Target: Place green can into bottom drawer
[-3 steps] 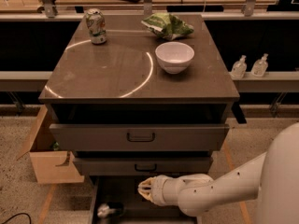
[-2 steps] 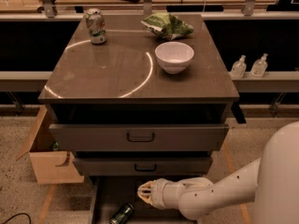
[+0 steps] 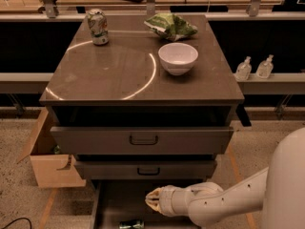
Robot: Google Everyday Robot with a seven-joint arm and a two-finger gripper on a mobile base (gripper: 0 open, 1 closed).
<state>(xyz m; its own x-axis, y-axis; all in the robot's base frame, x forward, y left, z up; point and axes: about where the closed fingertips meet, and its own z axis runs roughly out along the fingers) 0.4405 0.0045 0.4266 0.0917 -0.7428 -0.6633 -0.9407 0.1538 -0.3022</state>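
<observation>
The green can [image 3: 132, 224] lies on its side on the floor of the pulled-out bottom drawer [image 3: 116, 200], at the bottom edge of the view. My gripper [image 3: 151, 202] hangs over the drawer just up and to the right of the can, apart from it. It looks open and empty. The white arm reaches in from the lower right.
On the cabinet top [image 3: 114, 75] stand a silver-grey can [image 3: 97, 26], a green snack bag [image 3: 170, 25] and a white bowl [image 3: 177, 57]. Two grey drawer fronts [image 3: 143, 140] sit above the open drawer. A cardboard box [image 3: 47, 161] stands at the left, and two small bottles [image 3: 244, 68] at the right.
The green can has moved rightward and toward the front of the drawer floor. My gripper stays in nearly the same place above the drawer.
</observation>
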